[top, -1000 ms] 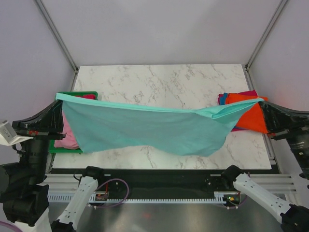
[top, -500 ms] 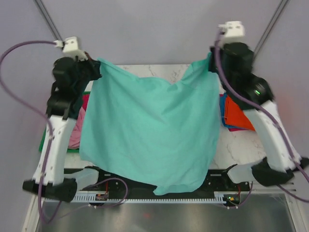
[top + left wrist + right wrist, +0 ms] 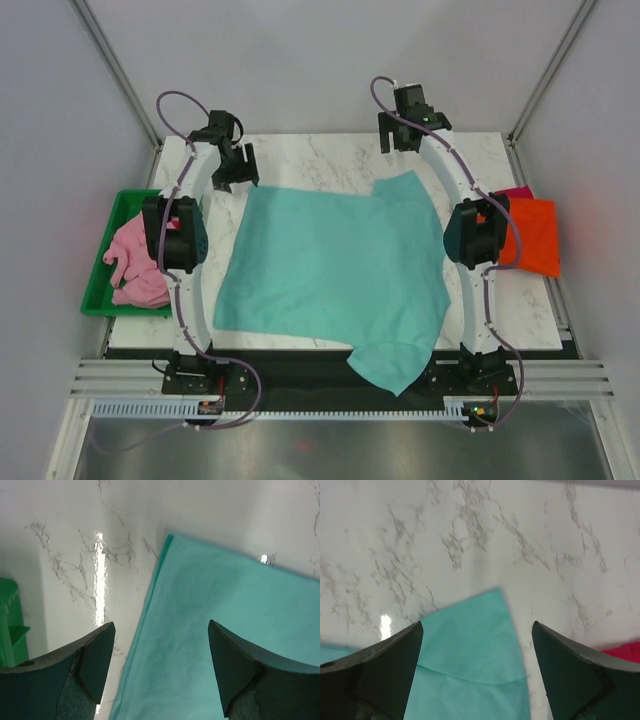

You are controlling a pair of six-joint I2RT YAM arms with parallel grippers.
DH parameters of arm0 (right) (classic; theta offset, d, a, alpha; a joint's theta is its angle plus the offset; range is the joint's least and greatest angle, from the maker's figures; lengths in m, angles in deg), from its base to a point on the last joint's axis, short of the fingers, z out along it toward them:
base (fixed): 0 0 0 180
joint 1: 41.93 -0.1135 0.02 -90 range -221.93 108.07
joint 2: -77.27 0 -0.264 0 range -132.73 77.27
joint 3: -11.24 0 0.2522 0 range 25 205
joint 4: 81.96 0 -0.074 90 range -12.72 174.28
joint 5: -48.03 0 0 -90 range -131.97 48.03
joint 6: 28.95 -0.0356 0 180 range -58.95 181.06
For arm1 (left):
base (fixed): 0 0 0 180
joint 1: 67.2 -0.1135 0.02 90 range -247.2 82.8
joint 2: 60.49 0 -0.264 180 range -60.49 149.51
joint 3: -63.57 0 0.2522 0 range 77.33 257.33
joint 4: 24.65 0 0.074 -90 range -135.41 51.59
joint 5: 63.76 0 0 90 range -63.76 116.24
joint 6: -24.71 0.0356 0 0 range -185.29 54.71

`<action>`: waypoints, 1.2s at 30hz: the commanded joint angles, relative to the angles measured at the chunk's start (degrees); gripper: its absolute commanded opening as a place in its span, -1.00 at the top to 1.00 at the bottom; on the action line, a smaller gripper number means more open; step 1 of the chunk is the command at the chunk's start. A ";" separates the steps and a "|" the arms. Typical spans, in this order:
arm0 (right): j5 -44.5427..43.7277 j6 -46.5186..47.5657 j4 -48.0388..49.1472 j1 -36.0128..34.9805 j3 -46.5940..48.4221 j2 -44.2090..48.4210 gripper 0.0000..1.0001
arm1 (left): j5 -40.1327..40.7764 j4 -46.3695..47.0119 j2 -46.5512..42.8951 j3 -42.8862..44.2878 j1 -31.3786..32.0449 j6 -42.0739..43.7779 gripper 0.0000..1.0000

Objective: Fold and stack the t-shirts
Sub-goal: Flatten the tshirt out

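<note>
The teal t-shirt (image 3: 335, 265) lies spread flat across the middle of the marble table, one sleeve end hanging over the near edge. My left gripper (image 3: 235, 168) hovers open above its far left corner, nothing between the fingers; in the left wrist view that gripper (image 3: 160, 625) frames the teal t-shirt's (image 3: 225, 630) left hem. My right gripper (image 3: 406, 128) is open just beyond the far right corner. In the right wrist view it (image 3: 477, 624) stands empty over the pointed teal corner (image 3: 470, 665). An orange t-shirt (image 3: 530, 235) tops a stack at the right.
A green tray (image 3: 118, 210) at the left edge holds a crumpled pink t-shirt (image 3: 135, 265). A magenta t-shirt (image 3: 517, 192) peeks out behind the orange one. Both arms stretch along the teal cloth's sides. Bare marble shows along the far edge.
Both grippers have opened and let go of the teal t-shirt. It hung stretched between them; now it lies flat on the table, with both arms lowered at its far corners.
</note>
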 commanded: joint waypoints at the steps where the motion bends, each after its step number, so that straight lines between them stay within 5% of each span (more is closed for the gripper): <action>1: 2.62 -0.45 4.62 -1.06 -5.70 10.44 -0.96 | 2.12 -3.70 -6.98 3.90 0.30 -0.29 -0.65; 6: 12.44 -5.01 13.22 -1.14 -27.44 24.23 -0.96 | 3.19 -0.46 -15.92 -5.23 0.56 -2.56 -0.58; 11: 11.33 -11.25 14.12 -0.97 -45.10 29.71 -0.96 | -2.33 13.24 -23.59 -24.66 1.00 -5.47 -0.54; 17: 12.82 -15.31 19.22 0.87 -56.47 32.79 -0.96 | -7.43 19.33 -18.79 -26.44 4.34 -5.47 -0.53; 30: 12.38 -12.32 17.99 1.76 -43.39 11.97 -0.96 | -11.67 19.42 -2.95 -18.18 4.08 -10.57 -0.45; 36: 12.65 -10.65 15.79 1.93 -29.60 -0.24 -0.96 | -9.82 19.24 0.30 -15.11 1.97 -14.09 -0.38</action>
